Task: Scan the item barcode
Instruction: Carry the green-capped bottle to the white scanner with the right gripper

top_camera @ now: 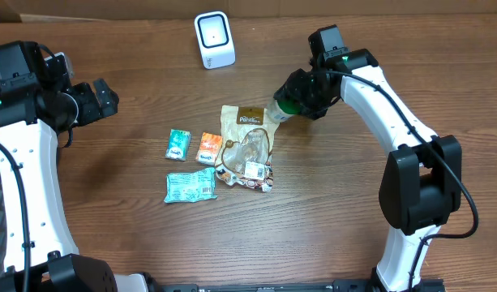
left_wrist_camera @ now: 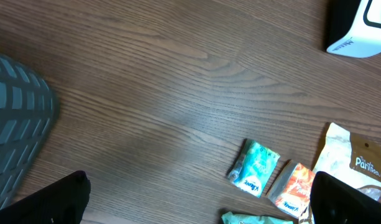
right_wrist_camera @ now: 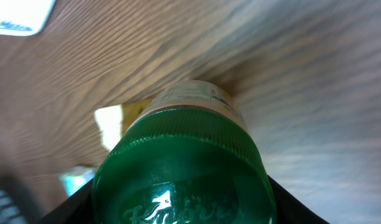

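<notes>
My right gripper [top_camera: 301, 96] is shut on a jar with a green ribbed lid [top_camera: 284, 108], held tilted just above the table right of centre. In the right wrist view the lid [right_wrist_camera: 184, 165] fills the lower frame between the black fingers, and the jar's pale label [right_wrist_camera: 191, 96] shows behind it. No barcode can be seen on the jar. The white barcode scanner [top_camera: 214, 39] stands at the back of the table, up and left of the jar, and also shows in both wrist views [right_wrist_camera: 19, 15] [left_wrist_camera: 361, 28]. My left gripper [top_camera: 110, 97] hovers at the far left, open and empty [left_wrist_camera: 199, 208].
A tan snack bag [top_camera: 246, 146] lies mid-table just below-left of the jar. Left of it lie a small orange pack [top_camera: 208, 148], a teal pack [top_camera: 178, 143] and a green-white pouch [top_camera: 190, 186]. A grey mesh surface [left_wrist_camera: 16, 124] shows at the left wrist view's left edge.
</notes>
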You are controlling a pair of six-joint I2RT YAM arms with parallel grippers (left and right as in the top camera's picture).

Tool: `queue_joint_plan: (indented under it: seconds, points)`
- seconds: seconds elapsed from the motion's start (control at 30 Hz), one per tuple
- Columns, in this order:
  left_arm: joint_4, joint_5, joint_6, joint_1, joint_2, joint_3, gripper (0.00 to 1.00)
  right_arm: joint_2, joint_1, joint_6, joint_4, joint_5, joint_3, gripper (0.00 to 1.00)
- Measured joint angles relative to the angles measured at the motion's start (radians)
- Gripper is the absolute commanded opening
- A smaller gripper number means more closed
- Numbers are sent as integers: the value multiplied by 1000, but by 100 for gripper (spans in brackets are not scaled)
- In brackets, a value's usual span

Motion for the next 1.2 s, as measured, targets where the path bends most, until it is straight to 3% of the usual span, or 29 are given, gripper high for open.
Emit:
queue_joint_plan:
  seconds: [0.17,0.57,0.93,1.2]
  points:
    - [0,0,0,0,0,0,99,0,-5,-125,62,43,0,12]
    - [0,0,0,0,0,0,100,0,66,-439,501,74,0,6]
    - [0,0,0,0,0,0,100,9,195,-499,992,299,1,10]
    - [0,0,0,0,0,0,100,129,235,-502,1282,403,5,9]
